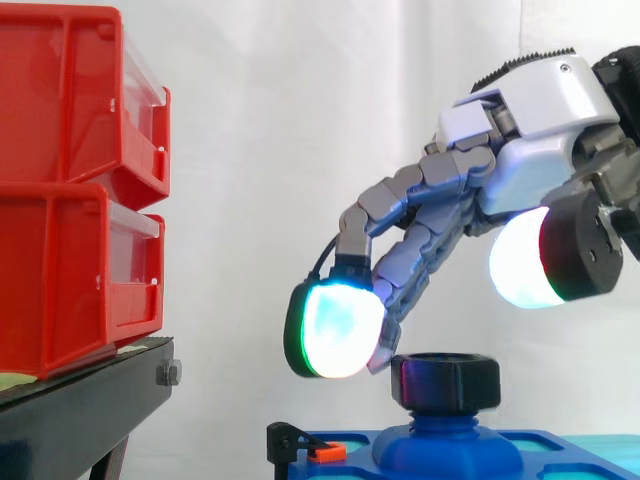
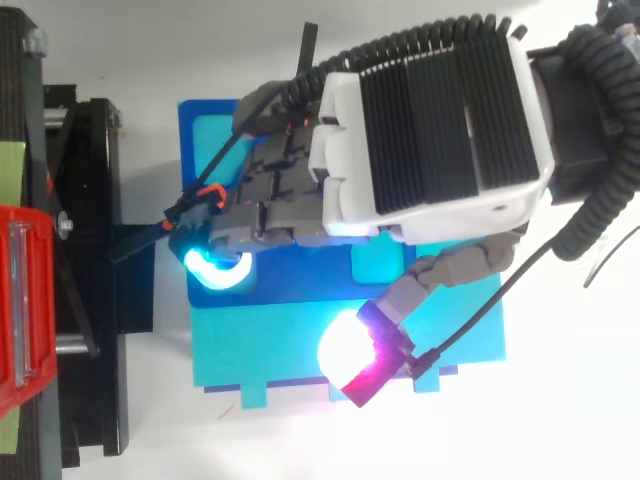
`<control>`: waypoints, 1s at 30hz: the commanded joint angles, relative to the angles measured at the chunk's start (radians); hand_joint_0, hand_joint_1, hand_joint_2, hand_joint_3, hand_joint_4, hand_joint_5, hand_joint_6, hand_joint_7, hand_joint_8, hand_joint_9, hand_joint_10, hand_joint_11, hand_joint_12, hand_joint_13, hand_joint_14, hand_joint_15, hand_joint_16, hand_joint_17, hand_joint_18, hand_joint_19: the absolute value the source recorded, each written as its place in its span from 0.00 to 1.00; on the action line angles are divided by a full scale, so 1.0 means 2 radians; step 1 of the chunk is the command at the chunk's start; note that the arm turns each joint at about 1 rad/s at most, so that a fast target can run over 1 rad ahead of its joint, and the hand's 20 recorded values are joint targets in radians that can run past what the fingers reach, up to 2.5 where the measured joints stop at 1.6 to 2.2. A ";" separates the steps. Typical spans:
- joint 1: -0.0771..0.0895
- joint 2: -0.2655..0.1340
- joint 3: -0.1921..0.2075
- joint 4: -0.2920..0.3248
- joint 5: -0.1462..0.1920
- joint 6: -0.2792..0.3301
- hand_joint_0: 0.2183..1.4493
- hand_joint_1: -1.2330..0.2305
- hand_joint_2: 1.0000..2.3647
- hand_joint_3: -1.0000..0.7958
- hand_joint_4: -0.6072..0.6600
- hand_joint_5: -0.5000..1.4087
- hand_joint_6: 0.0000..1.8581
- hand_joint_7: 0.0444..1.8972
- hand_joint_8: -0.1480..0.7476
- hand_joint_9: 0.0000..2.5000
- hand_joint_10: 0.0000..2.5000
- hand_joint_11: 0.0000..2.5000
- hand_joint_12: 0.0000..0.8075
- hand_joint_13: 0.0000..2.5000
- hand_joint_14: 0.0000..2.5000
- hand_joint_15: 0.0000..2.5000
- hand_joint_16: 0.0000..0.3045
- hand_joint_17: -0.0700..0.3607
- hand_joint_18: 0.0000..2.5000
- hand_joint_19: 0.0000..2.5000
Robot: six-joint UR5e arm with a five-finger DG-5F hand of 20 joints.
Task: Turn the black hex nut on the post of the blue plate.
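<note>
The faceted black hex nut [image 1: 445, 381] caps the rounded blue post [image 1: 445, 440] of the smooth blue plate [image 1: 570, 452], with open space at its three o'clock. The hand [image 1: 540, 150] is loosely spread and grips nothing — one glowing pad [image 1: 335, 330] hangs just beside the nut at nine o'clock, and the thumb pad [image 1: 520, 260] is well apart at two o'clock. From above, the hand's grey fingers cover the post — the plate's flat cyan recesses [image 2: 260, 345] show around it.

Seen from above, the hand [image 2: 430, 130] covers the black hex nut [image 1: 445, 380].
</note>
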 commanded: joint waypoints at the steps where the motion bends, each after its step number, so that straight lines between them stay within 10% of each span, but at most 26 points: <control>1: 0.001 0.000 -0.007 0.001 0.000 0.002 0.21 0.51 0.00 0.28 0.61 0.16 0.27 0.42 0.38 0.21 0.00 0.09 0.38 0.25 0.01 0.14 0.11 0.33 0.09 0.15; 30: -0.024 0.000 -0.007 -0.008 -0.029 -0.024 0.21 0.51 0.00 0.28 0.61 0.16 0.27 0.41 0.38 0.22 0.00 0.09 0.38 0.25 0.01 0.14 0.10 0.33 0.09 0.15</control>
